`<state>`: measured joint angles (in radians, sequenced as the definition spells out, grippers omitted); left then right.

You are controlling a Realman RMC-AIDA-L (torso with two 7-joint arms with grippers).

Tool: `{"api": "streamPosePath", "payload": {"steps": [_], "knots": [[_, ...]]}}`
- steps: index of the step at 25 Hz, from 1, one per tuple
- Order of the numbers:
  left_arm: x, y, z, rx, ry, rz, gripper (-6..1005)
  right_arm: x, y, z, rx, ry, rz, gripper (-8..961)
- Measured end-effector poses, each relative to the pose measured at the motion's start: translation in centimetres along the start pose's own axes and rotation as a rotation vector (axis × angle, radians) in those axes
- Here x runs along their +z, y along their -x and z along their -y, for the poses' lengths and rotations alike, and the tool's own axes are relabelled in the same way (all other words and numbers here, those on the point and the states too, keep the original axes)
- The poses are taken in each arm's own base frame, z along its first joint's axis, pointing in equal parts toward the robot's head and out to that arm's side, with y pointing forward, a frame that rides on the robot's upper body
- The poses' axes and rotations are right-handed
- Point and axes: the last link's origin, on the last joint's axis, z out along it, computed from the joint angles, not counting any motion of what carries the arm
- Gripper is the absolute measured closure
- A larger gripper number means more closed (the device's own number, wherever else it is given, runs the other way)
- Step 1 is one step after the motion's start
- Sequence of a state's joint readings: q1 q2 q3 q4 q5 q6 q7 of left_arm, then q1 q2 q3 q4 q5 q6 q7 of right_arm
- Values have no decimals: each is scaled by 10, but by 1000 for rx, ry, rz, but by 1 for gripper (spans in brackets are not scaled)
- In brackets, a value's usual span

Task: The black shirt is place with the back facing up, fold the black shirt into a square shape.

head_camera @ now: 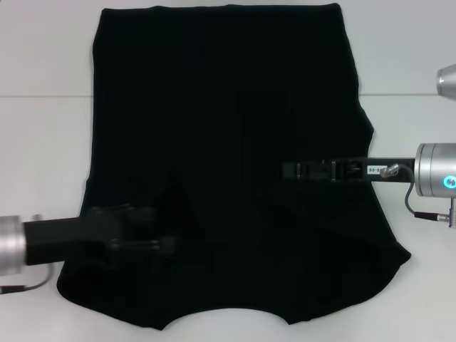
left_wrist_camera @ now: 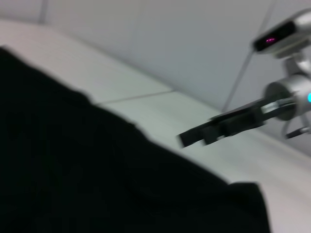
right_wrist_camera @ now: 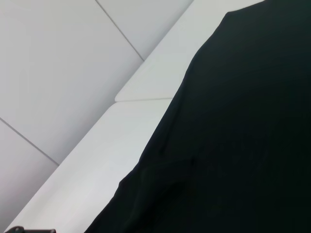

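Note:
The black shirt (head_camera: 228, 107) lies spread flat on the white table, its curved neckline at the near edge and its straight hem at the far edge. My left gripper (head_camera: 162, 229) reaches in from the left over the shirt's near left part, with its two fingers apart and nothing visible between them. My right gripper (head_camera: 286, 171) reaches in from the right over the shirt's right middle. The left wrist view shows the shirt (left_wrist_camera: 73, 170) and, farther off, the right gripper (left_wrist_camera: 187, 138) hanging a little above the cloth. The right wrist view shows the shirt (right_wrist_camera: 233, 145) and the table.
The white table (head_camera: 43, 142) shows bare strips to the left and right of the shirt, with a seam line (head_camera: 43, 95) across it. A pale wall stands behind the table (left_wrist_camera: 146, 39). A silver part of the robot (head_camera: 447, 78) sits at the right edge.

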<state>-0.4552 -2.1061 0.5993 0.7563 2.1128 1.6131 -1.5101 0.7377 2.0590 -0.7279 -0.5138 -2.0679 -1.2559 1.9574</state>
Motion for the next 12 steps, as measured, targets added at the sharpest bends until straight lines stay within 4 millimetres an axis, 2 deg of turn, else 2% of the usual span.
{"api": "streamPosePath", "payload": {"steps": [7,12], "knots": [[-42,13,15,-193,-142,65,128,4,-1,-2,-5,4,2,267],[-63,22,23,-304,-219,87,127,6,0,-3,-12,2,2,299]]}}
